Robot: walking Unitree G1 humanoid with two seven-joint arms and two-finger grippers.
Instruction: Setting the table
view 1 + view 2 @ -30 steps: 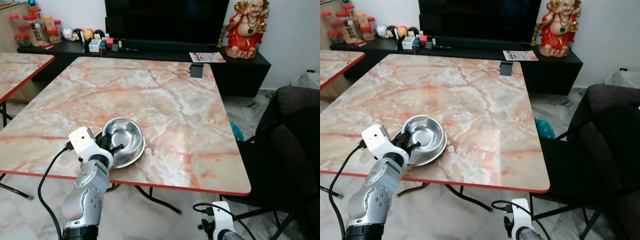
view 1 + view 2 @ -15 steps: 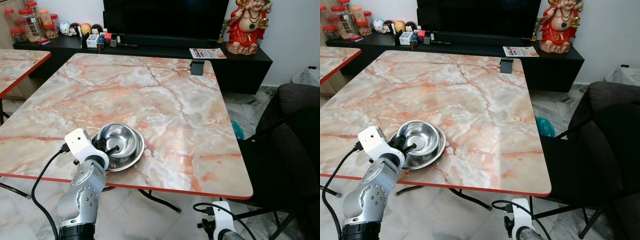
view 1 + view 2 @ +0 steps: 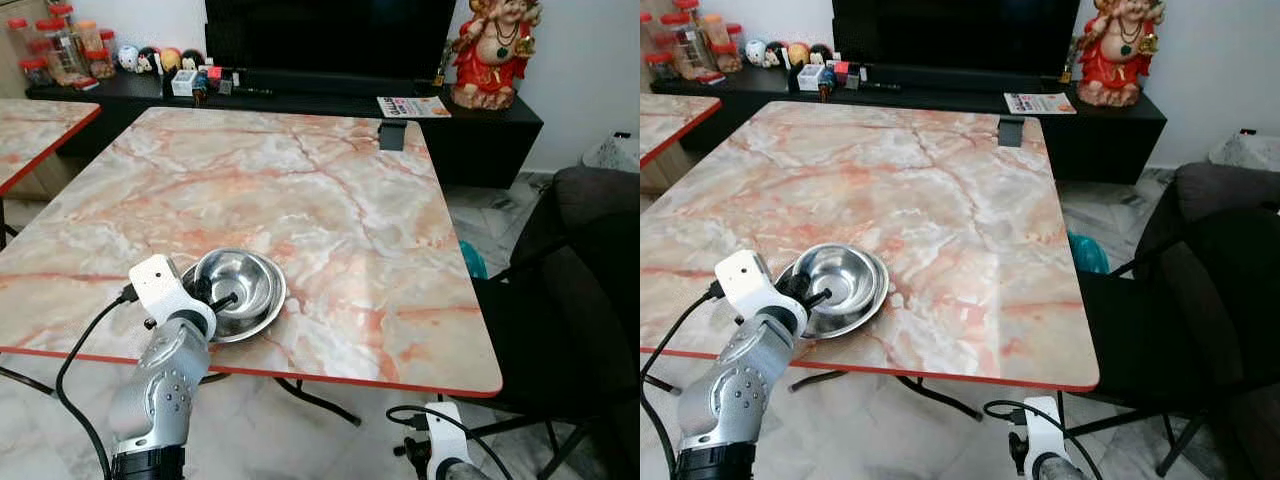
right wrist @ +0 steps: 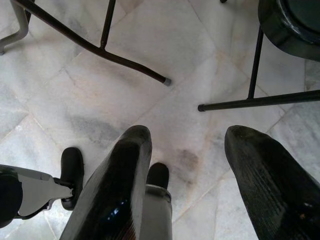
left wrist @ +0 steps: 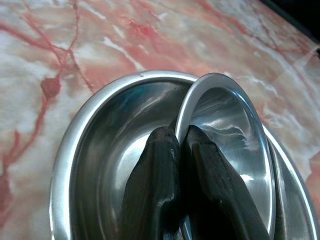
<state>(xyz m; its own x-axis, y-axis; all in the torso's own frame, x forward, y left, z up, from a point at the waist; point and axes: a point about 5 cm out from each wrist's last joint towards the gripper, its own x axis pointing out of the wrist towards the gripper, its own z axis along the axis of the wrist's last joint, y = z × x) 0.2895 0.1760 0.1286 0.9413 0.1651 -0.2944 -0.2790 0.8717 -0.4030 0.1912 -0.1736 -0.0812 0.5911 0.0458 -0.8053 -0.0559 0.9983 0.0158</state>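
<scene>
Two shiny steel bowls sit nested near the front left edge of the marble table (image 3: 330,200). The smaller bowl (image 3: 240,280) lies tilted inside the wider, shallower one (image 3: 262,318). My left gripper (image 3: 216,299) reaches over the table edge and is shut on the near rim of the smaller bowl (image 5: 225,125), one finger inside it and one outside. In the left wrist view the wider bowl (image 5: 100,135) curves around the fingers (image 5: 155,175). My right gripper (image 4: 187,135) hangs open low over the floor at my right side, holding nothing.
A dark chair (image 3: 580,290) stands close at the table's right side. A second marble table (image 3: 40,125) is at the left. Behind are a black TV cabinet (image 3: 470,130) with a red figurine (image 3: 490,50), jars and small items. A small black object (image 3: 391,135) rests at the table's far edge.
The smaller bowl has come down from a raised, tilted pose to lie lower in the wider bowl, still held by my left gripper. The view has shifted a little.
</scene>
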